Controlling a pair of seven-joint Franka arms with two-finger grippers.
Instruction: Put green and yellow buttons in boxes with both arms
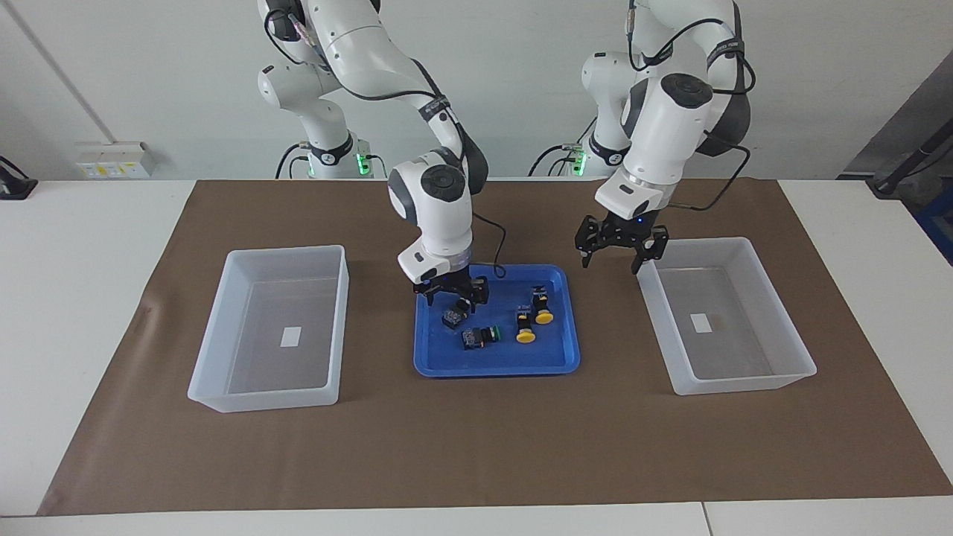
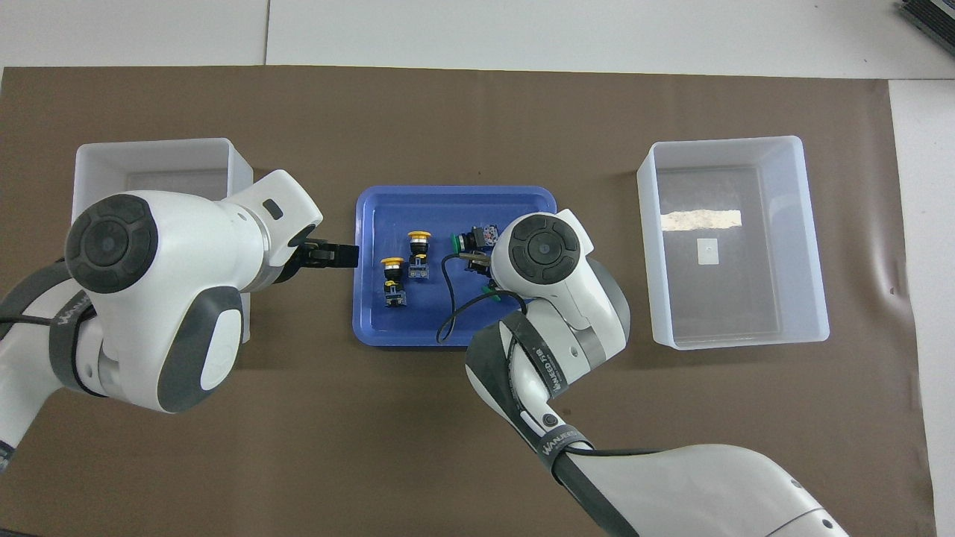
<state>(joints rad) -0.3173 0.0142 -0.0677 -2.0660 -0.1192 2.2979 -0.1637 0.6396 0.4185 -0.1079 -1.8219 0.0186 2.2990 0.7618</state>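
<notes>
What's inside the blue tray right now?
Blue tray holds two yellow buttons and two green buttons; the right claw partly covers one green.

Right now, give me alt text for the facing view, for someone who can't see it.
Four push-button switches, two green-capped and two yellow-capped, lie in a blue tray between two bare translucent bins. The right gripper hangs open low over the green ones; the left gripper hangs open between the tray and its bin.
</notes>
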